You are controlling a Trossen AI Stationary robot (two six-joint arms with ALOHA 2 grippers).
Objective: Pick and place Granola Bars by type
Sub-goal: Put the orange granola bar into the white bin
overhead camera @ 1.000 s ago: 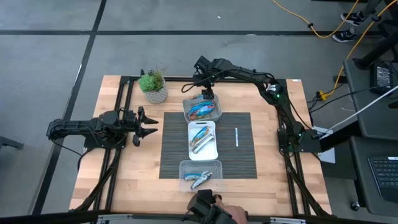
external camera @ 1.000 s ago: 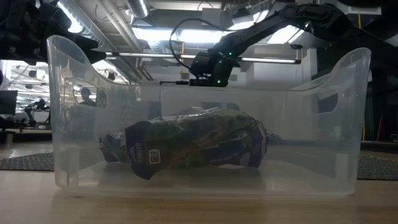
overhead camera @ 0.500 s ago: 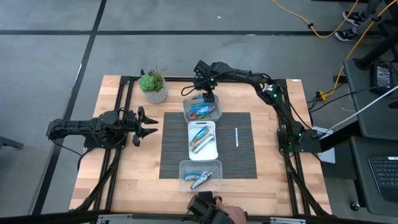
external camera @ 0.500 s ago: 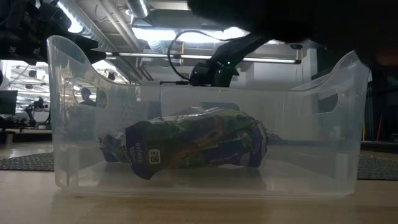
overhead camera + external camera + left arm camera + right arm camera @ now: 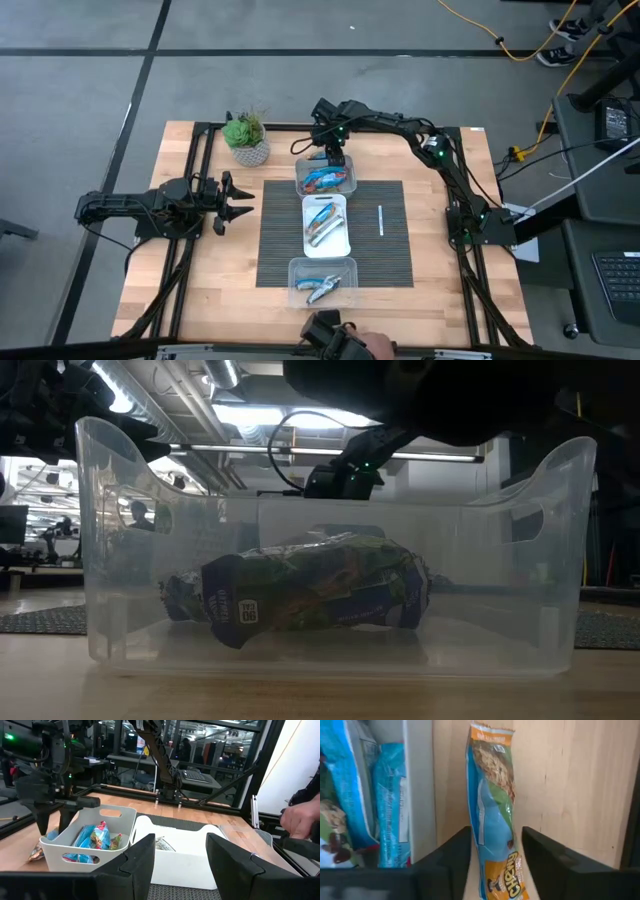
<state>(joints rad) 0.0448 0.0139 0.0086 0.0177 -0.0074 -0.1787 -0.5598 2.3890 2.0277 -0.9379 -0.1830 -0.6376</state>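
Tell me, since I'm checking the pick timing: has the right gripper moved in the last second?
Yes. In the high view the right gripper has shifted slightly from beyond the far tub toward its far rim, closer to the bars.

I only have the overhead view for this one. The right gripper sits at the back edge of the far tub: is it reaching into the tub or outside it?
Observer: Outside. In the right wrist view, the right gripper straddles a blue-and-orange granola bar. The bar lies on the bare tabletop beside the far tub's white wall.
Operator: Is the bar gripped yet?
Observer: Not that I can see. A sliver of wood shows between the bar and one finger.
Operator: And the left arm?
Observer: In its own wrist view, the left gripper waits open, pointing at the tubs.
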